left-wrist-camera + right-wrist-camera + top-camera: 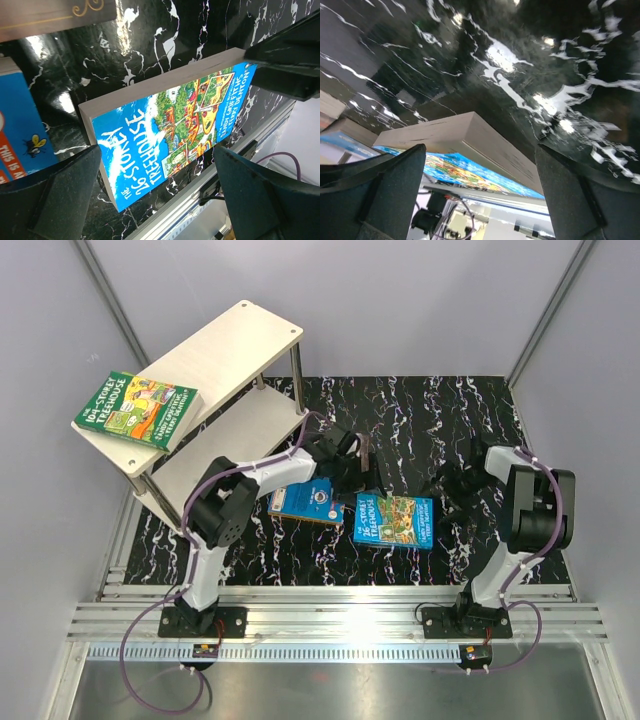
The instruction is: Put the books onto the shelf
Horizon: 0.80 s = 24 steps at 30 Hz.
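Note:
A blue "26-Storey Treehouse" book [393,520] lies flat on the black marbled mat between both arms. In the left wrist view this book [165,130] lies below my open left gripper [157,155], untouched by its fingers [65,190]. My left gripper [350,465] hovers just left of it. My right gripper [450,492] is open and low on the book's right, looking at its page edge [470,135]. A second blue book [300,502] lies under the left arm. A dark brown cover [50,12] lies beside it. A green book [135,410] rests on the shelf [230,340], on its top board.
The shelf stands at the back left, and its lower board [220,445] reaches toward the left arm. Grey walls close in both sides. An aluminium rail [330,605] runs along the mat's near edge by the arm bases.

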### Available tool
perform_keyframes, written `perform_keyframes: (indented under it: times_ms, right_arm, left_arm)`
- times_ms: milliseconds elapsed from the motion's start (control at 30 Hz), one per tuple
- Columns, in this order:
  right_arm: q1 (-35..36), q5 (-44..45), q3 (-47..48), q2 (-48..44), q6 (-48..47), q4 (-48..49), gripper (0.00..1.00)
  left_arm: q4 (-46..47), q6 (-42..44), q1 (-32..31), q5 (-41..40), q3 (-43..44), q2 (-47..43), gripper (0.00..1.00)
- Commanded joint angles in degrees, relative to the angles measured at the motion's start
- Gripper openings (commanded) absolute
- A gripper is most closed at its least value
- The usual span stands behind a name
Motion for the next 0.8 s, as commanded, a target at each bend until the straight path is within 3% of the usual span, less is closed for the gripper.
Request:
perform_keyframes:
  times_ms: [0,133,367,500,633,767]
  right_arm:
    - [0.36,-6.77,-4.69,-2.21,-0.27,5.56,0.96]
    - [0.54,-10.73,-9.45,-6.94,0.35,7.77,0.95]
    - [0.89,-10.38,-12.09,-18.28,-0.45,1.88,0.91]
    - [4.83,-7.57,-12.35,-22.68,0.78,0.47,0.88]
    - [14.49,-5.02,-15.34,-21.47,3.5,3.97,0.86]
    - [15.83,-3.79,-17.1,-20.23,4.57,5.75,0.81]
  left_arm:
    - [0.93,-0.52,-1.48,2.58,1.98,2.39,0.99]
    - [1.28,-1.92,-1.75,2.84,2.68,3.8,0.99]
    - [-1.88,-1.66,-1.84,2.32,7.25,5.91,0.99]
    - [-2.94,-1.75,-2.01,2.23,7.69,6.18,0.99]
    - [-3.47,-1.66,-2.01,2.23,7.78,5.91,0.99]
    - [-4.34,-1.23,-2.01,1.79,7.61,4.6,0.99]
